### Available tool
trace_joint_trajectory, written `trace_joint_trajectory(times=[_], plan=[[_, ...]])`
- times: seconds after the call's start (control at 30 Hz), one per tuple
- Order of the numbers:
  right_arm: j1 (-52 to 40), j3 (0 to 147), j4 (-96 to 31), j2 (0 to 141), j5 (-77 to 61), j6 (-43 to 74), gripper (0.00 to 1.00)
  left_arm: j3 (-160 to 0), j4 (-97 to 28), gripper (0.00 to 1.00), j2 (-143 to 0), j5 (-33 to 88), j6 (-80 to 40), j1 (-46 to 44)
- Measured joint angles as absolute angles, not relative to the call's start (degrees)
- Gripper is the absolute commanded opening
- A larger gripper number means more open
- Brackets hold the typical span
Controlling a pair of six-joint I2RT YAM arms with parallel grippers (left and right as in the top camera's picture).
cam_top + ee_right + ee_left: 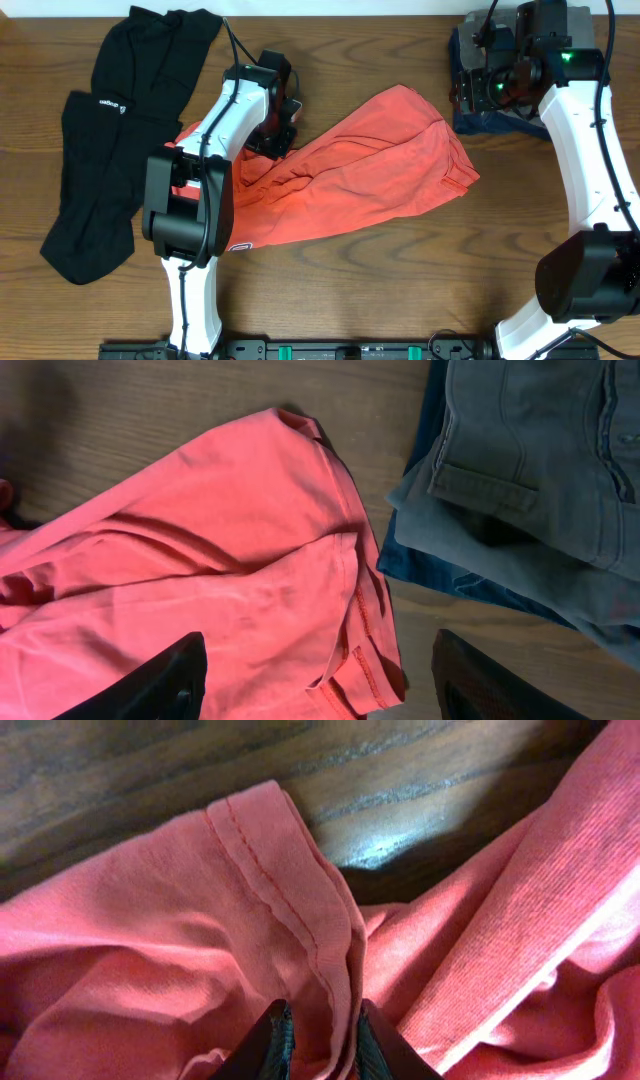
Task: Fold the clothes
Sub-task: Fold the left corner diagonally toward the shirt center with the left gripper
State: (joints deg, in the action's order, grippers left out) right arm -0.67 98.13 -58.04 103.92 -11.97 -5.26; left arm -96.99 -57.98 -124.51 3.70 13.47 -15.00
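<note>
The coral-red T-shirt point(350, 170) lies crumpled and spread across the middle of the table. A long black garment point(110, 150) with a small white logo lies at the left. My left gripper point(275, 125) is at the shirt's upper left edge. In the left wrist view, my left gripper point(325, 1030) is part open around a hemmed fold of the red shirt point(290, 890), with cloth bunched between the fingers. My right gripper point(320, 690) hangs open behind the shirt's right sleeve hem point(360, 630) and holds nothing. In the overhead view, my right gripper point(480, 85) is at the back right.
A folded pile of grey and blue denim clothes point(490, 115) sits at the back right under my right arm; the pile point(530, 460) also shows in the right wrist view. Bare wooden table point(420, 280) lies in front of the shirt.
</note>
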Motion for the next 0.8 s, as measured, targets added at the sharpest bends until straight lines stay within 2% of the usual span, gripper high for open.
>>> trace_joint_trajectory(times=[0.5,0.6,0.8], plan=[[-0.67,98.13,-58.06,103.92,-11.97,-5.26,0.7,-95.39,-57.84,0.24,-124.51,3.7,13.45,-15.0],[-0.67,98.1,-58.06,103.94,-11.97,-5.26,0.7,-95.31,-57.74,0.06,-124.51,3.7,13.17,-15.0],[-0.67,98.1,-58.04,103.94,-11.97,-5.26,0.7,-95.37,-56.69,0.06,-124.51,3.7,13.28,-14.98]])
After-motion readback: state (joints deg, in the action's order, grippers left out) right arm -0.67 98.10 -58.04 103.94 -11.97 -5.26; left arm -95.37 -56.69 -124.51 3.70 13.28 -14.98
